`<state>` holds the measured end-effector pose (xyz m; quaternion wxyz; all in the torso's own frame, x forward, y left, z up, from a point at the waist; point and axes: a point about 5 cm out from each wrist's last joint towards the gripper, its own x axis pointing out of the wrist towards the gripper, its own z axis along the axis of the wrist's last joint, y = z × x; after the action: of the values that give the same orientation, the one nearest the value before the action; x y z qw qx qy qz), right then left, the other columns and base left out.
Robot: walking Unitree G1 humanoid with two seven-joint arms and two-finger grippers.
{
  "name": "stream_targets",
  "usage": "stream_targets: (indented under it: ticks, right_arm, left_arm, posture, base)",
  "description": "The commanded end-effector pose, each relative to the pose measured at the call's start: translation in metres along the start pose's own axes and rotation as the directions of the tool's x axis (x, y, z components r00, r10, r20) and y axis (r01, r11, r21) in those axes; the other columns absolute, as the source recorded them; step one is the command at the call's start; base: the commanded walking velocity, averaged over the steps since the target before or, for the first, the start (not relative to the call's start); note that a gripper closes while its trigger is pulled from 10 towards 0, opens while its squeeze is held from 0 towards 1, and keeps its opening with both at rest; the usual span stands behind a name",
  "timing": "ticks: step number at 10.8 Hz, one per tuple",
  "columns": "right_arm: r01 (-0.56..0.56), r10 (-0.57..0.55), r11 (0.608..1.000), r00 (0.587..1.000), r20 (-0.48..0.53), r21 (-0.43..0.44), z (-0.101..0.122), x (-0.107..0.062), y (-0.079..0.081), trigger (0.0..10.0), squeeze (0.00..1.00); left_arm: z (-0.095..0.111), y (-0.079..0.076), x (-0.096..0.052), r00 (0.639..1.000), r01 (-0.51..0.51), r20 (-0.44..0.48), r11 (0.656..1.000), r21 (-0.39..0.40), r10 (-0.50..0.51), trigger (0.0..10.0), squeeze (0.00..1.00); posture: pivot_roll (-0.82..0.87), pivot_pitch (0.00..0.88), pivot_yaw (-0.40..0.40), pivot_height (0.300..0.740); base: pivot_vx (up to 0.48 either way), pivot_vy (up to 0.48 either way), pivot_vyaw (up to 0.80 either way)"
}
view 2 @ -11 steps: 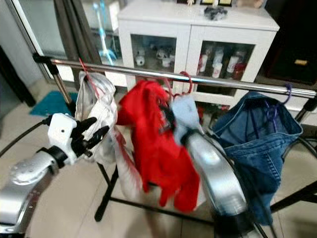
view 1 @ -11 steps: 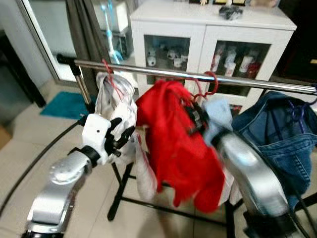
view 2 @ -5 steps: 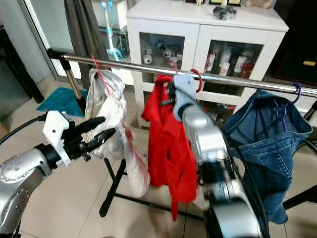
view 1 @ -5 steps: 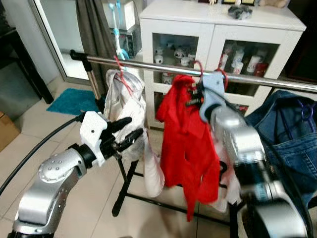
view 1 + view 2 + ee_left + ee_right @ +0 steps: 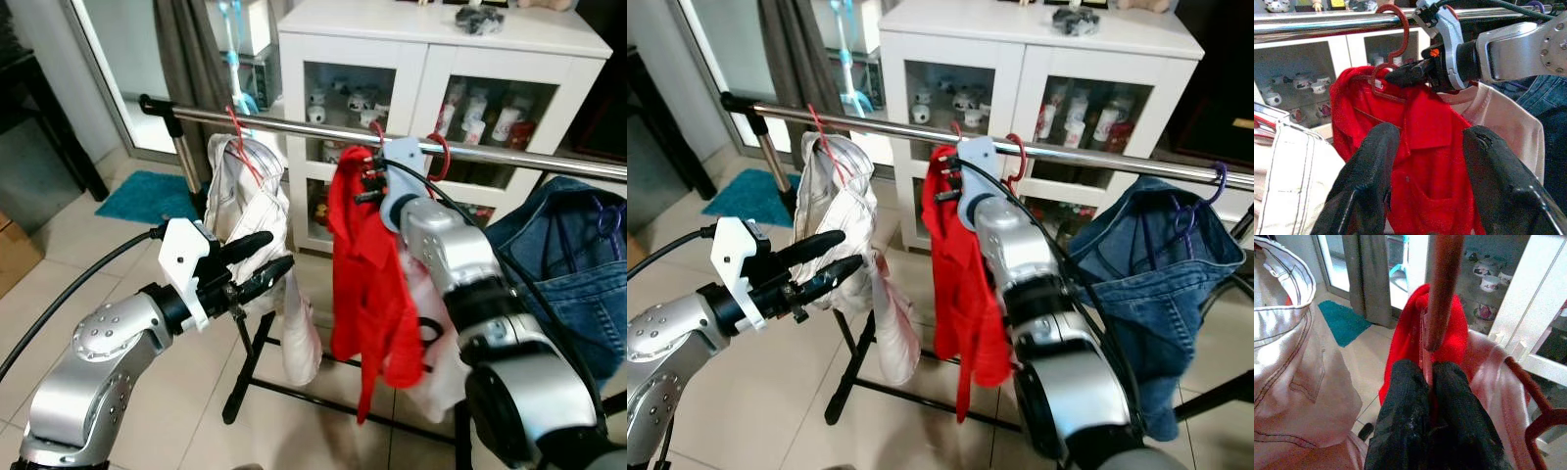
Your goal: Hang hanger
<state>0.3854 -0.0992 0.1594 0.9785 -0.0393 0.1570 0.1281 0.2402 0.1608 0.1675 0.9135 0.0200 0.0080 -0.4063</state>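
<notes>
**Hanger up at the rail**

Since half a second ago our right gripper (image 5: 947, 179) has carried the red wire hanger (image 5: 1393, 54) leftward; at upper centre its hook sits by the shiny steel rail (image 5: 294, 125). Jaws clamp the hanger, red shirt (image 5: 370, 284) draped limp below. Our left gripper (image 5: 257, 266) hovers lower left, jaws apart.

Silver arms, white wrist housings, black fingers (image 5: 1369, 181), black cables

One steel rail (image 5: 509, 157) carried four garments: one white (image 5: 245, 196), one red shirt (image 5: 367, 284), one pale pink (image 5: 1498, 122) and one denim (image 5: 568, 264). Three red hangers (image 5: 1396, 34) and one purple hanger (image 5: 1185, 211) were visible, beside two grippers (image 5: 260, 264).
</notes>
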Motion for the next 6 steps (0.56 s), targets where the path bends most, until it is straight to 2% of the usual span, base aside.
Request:
stream_targets:
  ticks: [1, 3, 4, 5, 6]
  right_arm:
    - [0.018, -0.018, 1.000, 0.999, -0.032, 0.013, -0.003, 0.002, -0.003, 10.0, 0.00]
    - [0.017, -0.015, 1.000, 0.996, -0.084, 0.020, -0.013, 0.002, -0.005, 10.0, 0.00]
    - [0.022, -0.020, 0.999, 0.997, -0.071, 0.023, -0.014, 0.001, -0.008, 10.0, 0.63]
    - [0.032, -0.031, 0.999, 0.999, -0.017, 0.039, -0.007, -0.001, -0.013, 10.0, 1.00]
    - [0.021, -0.023, 0.999, 0.999, 0.028, 0.045, -0.001, -0.006, -0.016, 10.0, 1.00]
  left_arm:
    - [0.004, -0.001, -0.003, 1.000, 0.006, 0.003, 1.000, 0.005, -0.006, 10.0, 0.00]
    - [0.004, -0.001, -0.004, 1.000, 0.003, 0.007, 1.000, 0.004, -0.003, 10.0, 0.00]
    - [0.004, -0.001, -0.004, 1.000, 0.001, 0.008, 1.000, 0.004, -0.001, 10.0, 0.00]
    - [0.003, -0.001, -0.003, 1.000, -0.006, 0.010, 1.000, 0.005, 0.006, 10.0, 0.00]
    - [0.003, -0.001, -0.002, 1.000, -0.010, 0.013, 1.000, 0.006, 0.010, 10.0, 0.00]
  posture:
    - [0.04, 0.000, 0.039, 0.740]
    - [0.04, 0.000, 0.035, 0.740]
    - [0.03, 0.000, 0.035, 0.740]
    - [0.03, 0.000, 0.035, 0.740]
    - [0.02, 0.000, 0.035, 0.740]
  base:
    - [0.000, 0.000, 0.00]
    - [0.000, 0.000, 0.00]
    - [0.000, 0.000, 0.00]
    - [0.000, 0.000, 0.00]
    - [0.000, 0.000, 0.00]
